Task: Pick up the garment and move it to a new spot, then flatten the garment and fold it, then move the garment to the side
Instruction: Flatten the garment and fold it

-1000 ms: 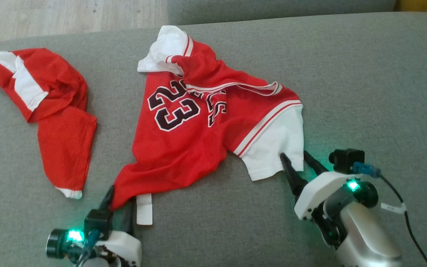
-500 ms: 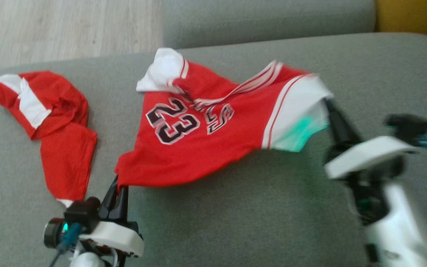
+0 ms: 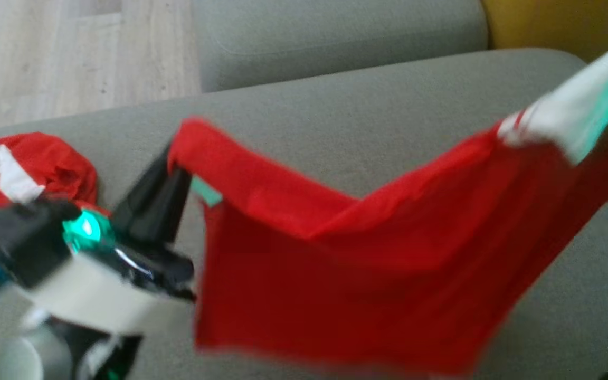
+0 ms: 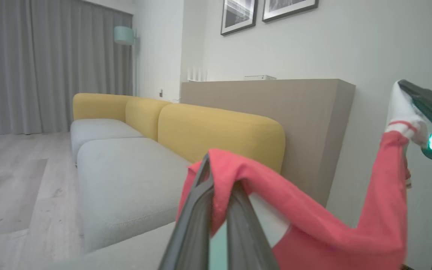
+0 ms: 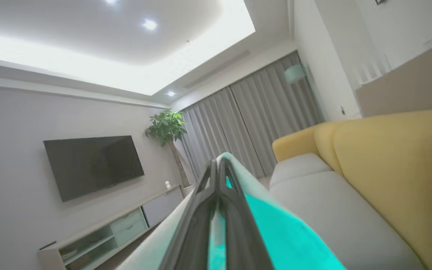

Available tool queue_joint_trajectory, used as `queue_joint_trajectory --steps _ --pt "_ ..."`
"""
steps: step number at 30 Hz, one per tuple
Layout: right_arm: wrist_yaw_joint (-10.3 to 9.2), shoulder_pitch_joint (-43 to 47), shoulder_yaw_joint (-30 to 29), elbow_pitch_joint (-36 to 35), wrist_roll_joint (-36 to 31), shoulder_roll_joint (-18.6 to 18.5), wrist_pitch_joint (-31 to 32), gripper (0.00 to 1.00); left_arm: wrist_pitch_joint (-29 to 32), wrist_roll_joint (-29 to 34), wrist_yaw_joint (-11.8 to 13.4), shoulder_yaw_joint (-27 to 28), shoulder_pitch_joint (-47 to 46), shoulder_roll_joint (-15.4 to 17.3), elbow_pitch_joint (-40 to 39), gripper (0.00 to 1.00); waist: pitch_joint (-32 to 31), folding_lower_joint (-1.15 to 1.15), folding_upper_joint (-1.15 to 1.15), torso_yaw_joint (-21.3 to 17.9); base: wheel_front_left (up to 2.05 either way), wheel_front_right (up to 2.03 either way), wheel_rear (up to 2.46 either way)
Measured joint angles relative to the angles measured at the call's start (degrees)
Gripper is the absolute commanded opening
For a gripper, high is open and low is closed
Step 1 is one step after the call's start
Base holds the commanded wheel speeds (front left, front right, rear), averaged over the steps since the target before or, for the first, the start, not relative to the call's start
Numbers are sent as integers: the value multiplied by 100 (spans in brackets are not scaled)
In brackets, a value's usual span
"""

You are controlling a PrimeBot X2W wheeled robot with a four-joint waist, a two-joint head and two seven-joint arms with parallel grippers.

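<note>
Jaws clenched: left jaws on jersey (image 3: 362,253) hem corner, right jaws on white sleeve (image 3: 573,116). Jersey sags between, above sofa (image 3: 335,116); seat open, second garment (image 3: 35,163) at left edge.

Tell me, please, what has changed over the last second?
Both grippers closed on the jersey: the left gripper on a red corner of it, the right gripper on the white sleeve. They then raised it off the grey sofa cushion, so it now hangs stretched between them. The head camera shifted too. The other red garment stayed lying on the cushion at the left.
</note>
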Motion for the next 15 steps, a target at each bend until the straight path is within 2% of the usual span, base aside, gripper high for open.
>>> queue_joint_trajectory --steps 3,6,8,12,15 --pt "0 -642 -233 12 167 0 271 0 478 -237 5 33 -691 111 -47 0 153 1 0 -84 0 0 0" --pt "0 -1301 -314 409 90 -2 454 0 934 -620 15 79 -1376 121 241 0 415 1 0 -154 0 0 0" --pt "0 -1766 -287 835 -46 -1 504 0 1165 -783 20 237 -1891 180 646 0 634 2 0 -191 0 0 0" --pt "0 -2744 -86 1786 -427 -7 409 0 1324 -745 29 461 -3059 497 1544 0 1136 3 0 -243 0 0 0" --pt "0 -3551 67 2687 -706 -8 34 0 1233 -424 13 427 -3951 627 2284 0 1519 4 0 -261 0 0 0"
